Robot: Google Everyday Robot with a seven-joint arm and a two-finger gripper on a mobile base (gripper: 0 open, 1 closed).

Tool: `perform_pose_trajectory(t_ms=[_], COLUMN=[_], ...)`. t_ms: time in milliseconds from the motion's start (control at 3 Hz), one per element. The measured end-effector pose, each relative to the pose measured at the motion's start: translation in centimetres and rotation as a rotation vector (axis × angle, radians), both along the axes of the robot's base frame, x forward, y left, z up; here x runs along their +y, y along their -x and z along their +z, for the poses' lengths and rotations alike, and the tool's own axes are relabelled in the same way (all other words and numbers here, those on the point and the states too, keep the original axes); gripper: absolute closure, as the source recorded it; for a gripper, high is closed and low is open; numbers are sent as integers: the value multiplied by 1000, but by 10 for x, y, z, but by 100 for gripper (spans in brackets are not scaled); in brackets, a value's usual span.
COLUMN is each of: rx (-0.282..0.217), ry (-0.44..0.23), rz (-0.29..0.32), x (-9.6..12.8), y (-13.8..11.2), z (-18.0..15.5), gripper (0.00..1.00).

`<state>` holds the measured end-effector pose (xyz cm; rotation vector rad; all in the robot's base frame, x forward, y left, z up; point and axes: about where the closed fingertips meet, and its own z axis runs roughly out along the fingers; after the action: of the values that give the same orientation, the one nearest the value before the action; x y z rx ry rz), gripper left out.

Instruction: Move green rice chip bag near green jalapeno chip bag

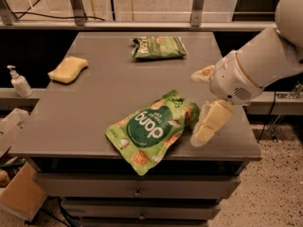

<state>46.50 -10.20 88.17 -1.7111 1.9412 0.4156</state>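
Note:
The green rice chip bag [149, 129], a lime-green "dang" pouch, lies flat on the grey table [94, 103] near its front edge, with its lower corner hanging over the edge. The green jalapeno chip bag [158, 47], smaller and duller, lies flat at the far middle of the table. My gripper [195, 107] is just to the right of the rice chip bag's top end, low over the table. It is open and holds nothing. One cream finger [211, 121] points down at the table and the other [202, 73] sits higher.
A yellow sponge [68, 69] lies at the table's left. A soap dispenser [19, 82] stands on a ledge to the left. Cardboard boxes [16, 193] sit on the floor at lower left. A metal railing [142, 25] runs behind the table.

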Motion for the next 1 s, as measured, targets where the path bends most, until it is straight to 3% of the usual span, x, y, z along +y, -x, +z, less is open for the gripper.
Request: perform_pose_trajectory(t_ms=[667,1000], rx=[47,69], ry=[-41,-53], rz=[-9,-20], x=[15,23], y=[-4,-2], z=[-24,-30], gripper=[0,18])
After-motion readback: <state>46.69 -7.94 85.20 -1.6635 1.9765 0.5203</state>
